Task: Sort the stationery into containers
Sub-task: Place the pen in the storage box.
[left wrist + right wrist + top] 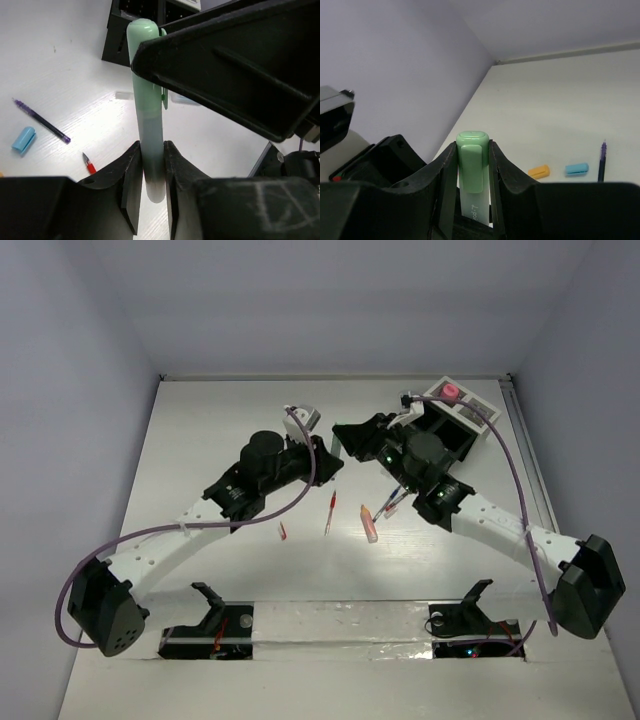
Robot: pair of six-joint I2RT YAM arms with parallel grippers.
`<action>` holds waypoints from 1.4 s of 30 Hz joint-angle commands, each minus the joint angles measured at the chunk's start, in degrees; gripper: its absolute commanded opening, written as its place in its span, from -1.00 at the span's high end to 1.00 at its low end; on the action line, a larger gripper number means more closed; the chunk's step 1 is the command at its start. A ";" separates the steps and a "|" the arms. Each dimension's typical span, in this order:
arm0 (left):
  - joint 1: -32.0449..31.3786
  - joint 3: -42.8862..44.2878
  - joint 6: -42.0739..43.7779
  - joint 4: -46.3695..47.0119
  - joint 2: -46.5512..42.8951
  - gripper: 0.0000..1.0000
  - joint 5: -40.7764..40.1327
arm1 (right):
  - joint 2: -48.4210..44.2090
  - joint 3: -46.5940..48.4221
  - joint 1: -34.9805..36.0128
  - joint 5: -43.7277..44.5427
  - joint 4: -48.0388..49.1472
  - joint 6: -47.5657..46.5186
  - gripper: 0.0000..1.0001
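"What's lying on that white table (220, 420)?"

"The black-and-white organizer box (460, 435) sits in the far right corner. Mid-table there's a red pen (328, 512), a peach marker (369, 523) near it, dark blue pens (392, 502), and a teal cap (23, 138) beside an orange cap (539, 171)."

A white counter (230, 420) sat boxed in by pale lavender walls (330, 300). A shiny silver strip (340, 618) ran along its near edge, a thin rail (520, 425) down its right side.

Print on the green marker (471, 170) (blurred) is unreadable.
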 commanded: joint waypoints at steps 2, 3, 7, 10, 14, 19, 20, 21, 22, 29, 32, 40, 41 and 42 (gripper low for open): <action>-0.21 -2.92 -2.94 19.96 -4.31 0.51 0.67 | 2.65 2.49 -2.82 -0.11 -5.47 3.14 1.00; -0.21 -3.71 -3.11 19.78 -4.40 0.44 0.93 | 3.87 5.29 -3.70 0.00 -5.46 2.88 1.00; -0.74 -8.02 -3.91 20.04 -6.33 0.08 0.41 | 6.33 10.92 -9.57 0.79 -5.81 1.56 1.00; -0.74 -11.54 -4.08 20.13 -8.43 -0.12 0.15 | 8.00 13.74 -15.20 0.45 -6.52 0.59 1.00; -1.27 -16.80 -4.61 21.53 -11.52 -0.46 0.41 | 9.85 14.72 -23.65 -1.14 -7.39 -1.86 1.00; -1.27 -23.57 -5.22 27.32 -16.51 -0.75 0.24 | 13.45 16.74 -31.38 0.35 -7.57 -9.16 1.00; -1.27 -25.50 -4.96 29.25 -17.40 -0.85 -0.11 | 14.33 17.61 -32.26 0.61 -8.18 -10.12 1.00; -1.27 -26.04 -4.61 29.36 -18.11 -0.87 -1.60 | 15.91 18.93 -32.88 0.96 -8.10 -12.40 1.00; -1.27 -26.31 -4.00 29.27 -19.24 -0.89 -2.40 | 16.79 19.64 -33.41 1.84 -8.01 -13.81 1.00; -1.27 -28.59 -1.45 30.32 -19.35 -0.94 -5.04 | 24.70 25.44 -34.82 7.11 -8.01 -23.13 1.00; -1.27 -28.94 -1.09 30.32 -18.38 -0.95 -4.78 | 27.51 26.93 -34.82 7.65 -7.84 -25.42 1.00; -1.27 -29.65 -0.92 29.97 -18.20 -0.96 -5.48 | 28.23 21.32 -34.82 8.44 -4.15 -25.17 1.00; -1.27 -29.65 -0.92 29.97 -18.11 -0.96 -5.39 | 27.97 20.53 -34.82 8.00 -3.27 -24.99 1.00; -1.27 -29.65 -0.92 29.97 -17.94 -0.96 -5.30 | 27.44 18.78 -34.82 7.74 -2.66 -24.55 0.99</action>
